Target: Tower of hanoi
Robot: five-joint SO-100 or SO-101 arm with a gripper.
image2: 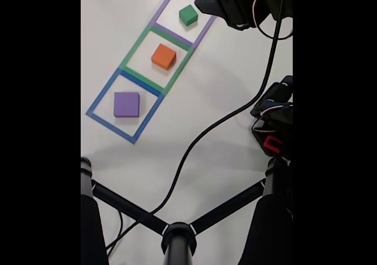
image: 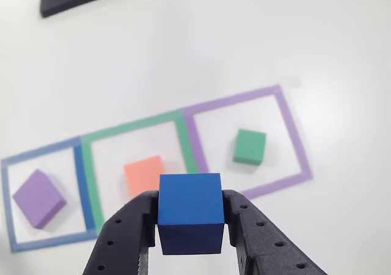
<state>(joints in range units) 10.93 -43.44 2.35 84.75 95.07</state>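
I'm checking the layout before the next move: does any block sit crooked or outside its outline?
The purple square foam block and the green block stand out: each sits turned at an angle inside its tape outline. The salmon-orange block and green block sit within their outlines; the blue cube is held by the gripper.

Three blocks (image2: 164,56) sit one per outline (image2: 123,129), in a row.

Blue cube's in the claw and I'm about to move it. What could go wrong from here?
The claw grips only the blue cube's side faces, so the foam could twist or slip out in transit. The green block is small, so an off-centre release there may let the cube topple off. The black cable trails across the table and might snag.
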